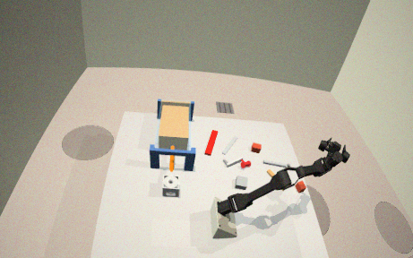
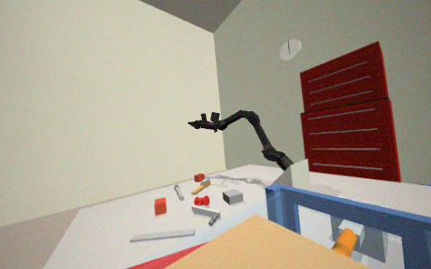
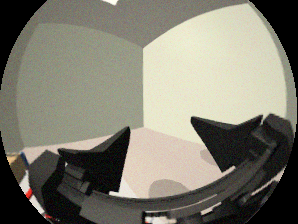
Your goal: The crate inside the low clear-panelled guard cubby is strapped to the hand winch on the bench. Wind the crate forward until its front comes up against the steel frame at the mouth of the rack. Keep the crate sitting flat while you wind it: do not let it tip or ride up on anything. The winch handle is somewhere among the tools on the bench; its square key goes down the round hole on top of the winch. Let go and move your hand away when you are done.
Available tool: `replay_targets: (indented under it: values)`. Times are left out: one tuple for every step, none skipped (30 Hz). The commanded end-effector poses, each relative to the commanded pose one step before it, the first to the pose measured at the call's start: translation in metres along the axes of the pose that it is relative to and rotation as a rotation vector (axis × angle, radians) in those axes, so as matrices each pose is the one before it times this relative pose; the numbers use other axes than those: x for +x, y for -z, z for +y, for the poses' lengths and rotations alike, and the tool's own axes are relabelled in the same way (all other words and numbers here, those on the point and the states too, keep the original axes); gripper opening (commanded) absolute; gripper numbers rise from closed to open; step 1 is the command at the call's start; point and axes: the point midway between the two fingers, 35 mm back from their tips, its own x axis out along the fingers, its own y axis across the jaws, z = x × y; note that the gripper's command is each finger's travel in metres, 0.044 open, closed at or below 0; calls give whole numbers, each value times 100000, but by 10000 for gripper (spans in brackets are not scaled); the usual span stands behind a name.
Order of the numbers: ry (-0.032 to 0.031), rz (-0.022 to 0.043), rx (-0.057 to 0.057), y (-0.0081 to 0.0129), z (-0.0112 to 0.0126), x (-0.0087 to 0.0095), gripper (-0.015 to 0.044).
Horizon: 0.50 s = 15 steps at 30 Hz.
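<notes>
The tan crate (image 1: 174, 120) (image 2: 265, 243) sits flat inside the clear-panelled cubby, behind the blue frame (image 1: 172, 152) (image 2: 350, 210) at its mouth. An orange strap (image 1: 172, 163) (image 2: 346, 240) runs from the crate to the grey winch (image 1: 170, 184), which has a round hole on top. A grey bar with a red knob (image 1: 245, 164) (image 2: 202, 201) lies among the tools. My gripper (image 1: 335, 147) (image 2: 193, 123) (image 3: 161, 124) is open and empty. It hangs high in the air off the bench's right side, far from the winch, and faces the walls.
Tools are scattered to the right of the cubby: a red bar (image 1: 210, 142), a grey bar (image 1: 229, 145), two red blocks (image 1: 256, 147) (image 1: 300, 186), a grey block (image 1: 241, 182) (image 2: 233, 196), a grey rod (image 1: 274, 164) and an orange-handled tool (image 1: 271, 173). A red drawer cabinet (image 2: 350, 112) stands behind.
</notes>
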Motion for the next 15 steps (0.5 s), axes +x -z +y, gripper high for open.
replay_targets:
  values:
    - [714, 11977, 5512, 4820, 2026, 1273, 440]
    - [-269, 2685, -51, 993, 484, 370, 440]
    - [-456, 2966, -261, 1064, 576, 415, 440]
    - [-637, 3076, -383, 1066, 644, 436, 440]
    - [-851, 3459, 67, 1122, 822, 475, 440]
    - [-1124, 3718, -114, 1156, 940, 514, 440]
    - [-1348, 3755, -312, 1117, 1008, 524, 440]
    - [-1567, 3777, -517, 1073, 1074, 533, 440]
    - [-1780, 3785, -728, 1025, 1136, 540, 440]
    - [-1987, 3780, -945, 972, 1196, 546, 440]
    - [-2186, 3762, -1167, 916, 1252, 551, 440]
    - [-2296, 3611, -1346, 829, 1261, 537, 440]
    - [-2081, 3034, -1312, 655, 1106, 460, 440]
    - [-1743, 2395, -1160, 488, 903, 370, 440]
    - [-2024, 2610, -1956, 545, 976, 443, 440]
